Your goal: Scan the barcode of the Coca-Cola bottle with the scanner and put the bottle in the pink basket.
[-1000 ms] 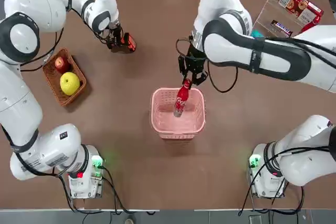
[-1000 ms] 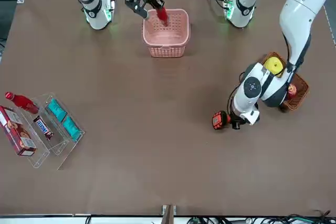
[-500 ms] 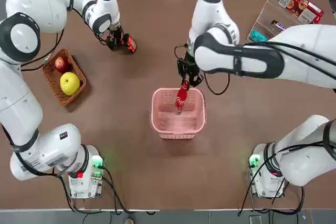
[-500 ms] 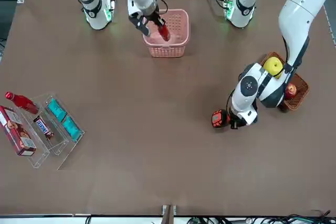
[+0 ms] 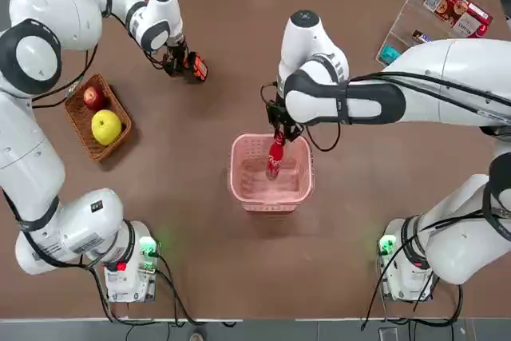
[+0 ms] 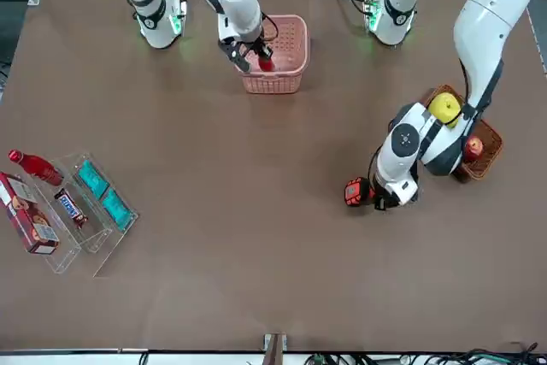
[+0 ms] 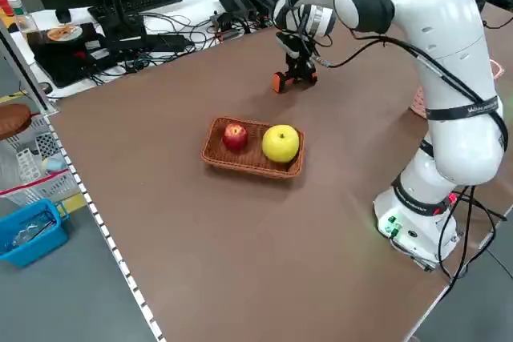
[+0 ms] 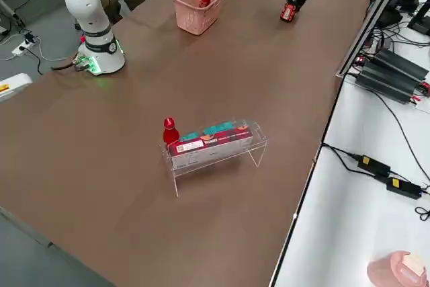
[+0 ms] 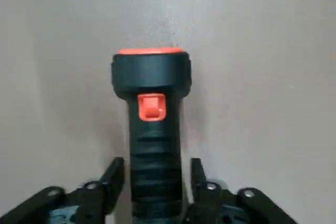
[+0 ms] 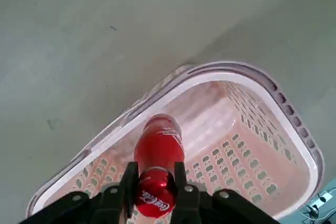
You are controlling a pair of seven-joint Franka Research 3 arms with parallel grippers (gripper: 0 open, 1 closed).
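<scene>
A: What is being held over the worktop [image 5: 200, 221]?

B: The Coca-Cola bottle [image 5: 275, 156] is being gripped at its cap by the right gripper [image 5: 280, 130], base inside the pink basket [image 5: 243, 191].

A: And the scanner [image 5: 194, 65]?

B: It is being clamped by the left gripper [image 5: 180, 61]. The bottle should be lowered fully before being released.
</scene>
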